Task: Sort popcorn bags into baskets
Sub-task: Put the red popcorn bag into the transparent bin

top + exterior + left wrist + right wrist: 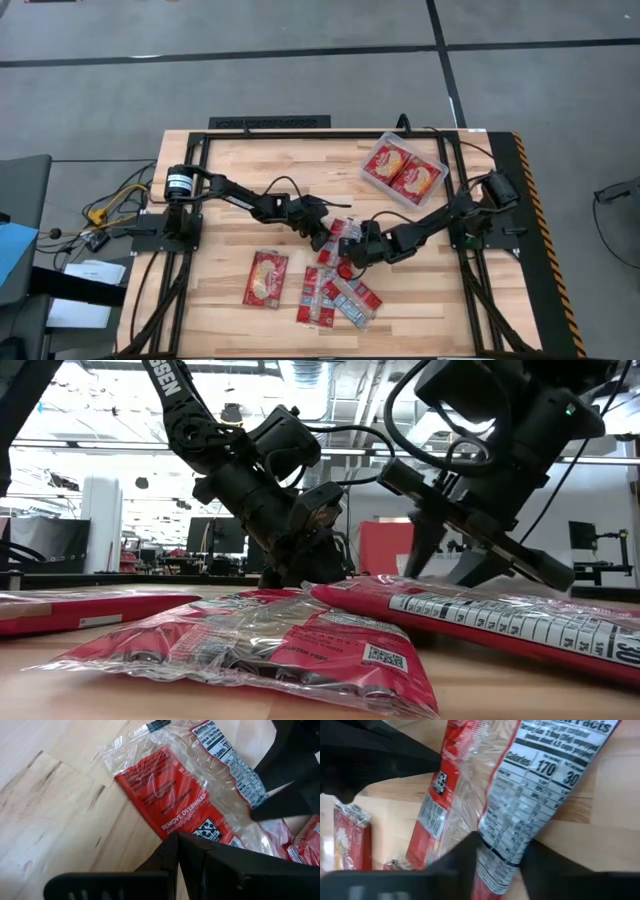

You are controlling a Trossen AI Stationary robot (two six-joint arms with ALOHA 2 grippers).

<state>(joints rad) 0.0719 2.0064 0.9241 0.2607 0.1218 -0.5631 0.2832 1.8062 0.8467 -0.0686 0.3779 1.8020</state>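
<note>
Both grippers meet over one popcorn bag (343,233) at mid-table. It is a red packet in a clear overwrap with a white nutrition panel (540,775). My left gripper (325,238) (178,837) is at its left end, fingers shut. My right gripper (352,258) (501,857) is at its near right end, closing on it. In the low view the packet (500,615) is mostly hidden behind the other packets. A clear basket (383,138) at the far right holds two red packets with yellow-cream ovals. My left gripper meets the packet at the long red edge of its overwrap (167,827), beside the words "REMOVE OVERWRAP", coming slanting down from the table's left. The shut fingertips cover the place of contact, so how much of the edge lies between them I cannot tell. My right gripper is closing on the packet between its two fingers at the nutrition-panel end (502,842). The fingers (462,855) lie across the packet's width, slanting down from the table's right. The packet runs away from the fingers, tilted, its far part over the wood.
A heap of several red packets (335,298) lies near the front edge, just below both grippers. One more packet with a yellow-cream oval (267,278) lies flat to the left of the heap. Bare wood (240,160) shows toward the far left.
</note>
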